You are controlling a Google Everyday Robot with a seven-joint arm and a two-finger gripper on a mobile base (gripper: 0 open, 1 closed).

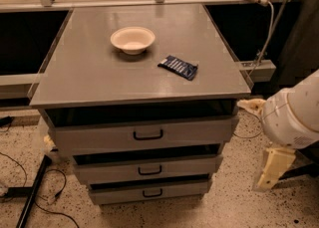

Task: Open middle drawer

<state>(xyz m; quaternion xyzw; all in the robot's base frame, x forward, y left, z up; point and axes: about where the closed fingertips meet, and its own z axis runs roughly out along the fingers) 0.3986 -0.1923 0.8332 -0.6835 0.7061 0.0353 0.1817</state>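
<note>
We see a grey cabinet (99, 75) with three stacked drawers; the middle drawer (109, 171) (small black bar handle) sits second down and seems shut. The gripper (270, 168) hangs low beside the cabinet's right side, well apart from the drawers; it is open

Clear floor (234, 209) separates middle drawer (144, 170) from rightward gripper (263, 140).
</note>
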